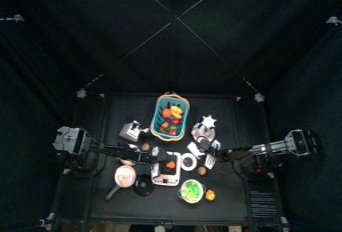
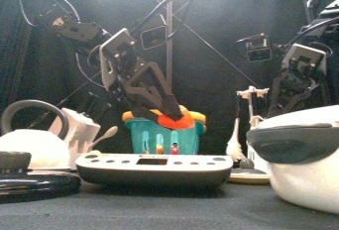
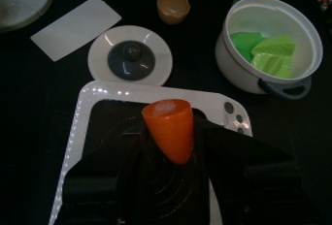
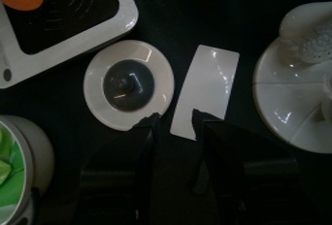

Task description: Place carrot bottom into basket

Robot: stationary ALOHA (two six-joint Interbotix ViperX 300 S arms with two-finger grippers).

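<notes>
The carrot bottom (image 3: 170, 130) is a stubby orange-red piece held between the jaws of my left gripper (image 3: 169, 146). It hangs raised above the white tray (image 3: 91, 122) with the black top. In the front view the left gripper (image 2: 166, 110) hangs in front of the teal basket (image 2: 166, 137). From above, the basket (image 1: 173, 116) stands behind the tray and holds several coloured pieces. My right gripper (image 4: 182, 146) rests over the table's right side, near a round white dish (image 4: 130, 81).
A white pot (image 3: 270, 49) with green pieces stands beside the tray. A white card (image 4: 208, 88) lies by the round dish. A small yellow-orange piece (image 3: 173, 6) sits further off. A white kettle (image 2: 34, 135) stands at the front left.
</notes>
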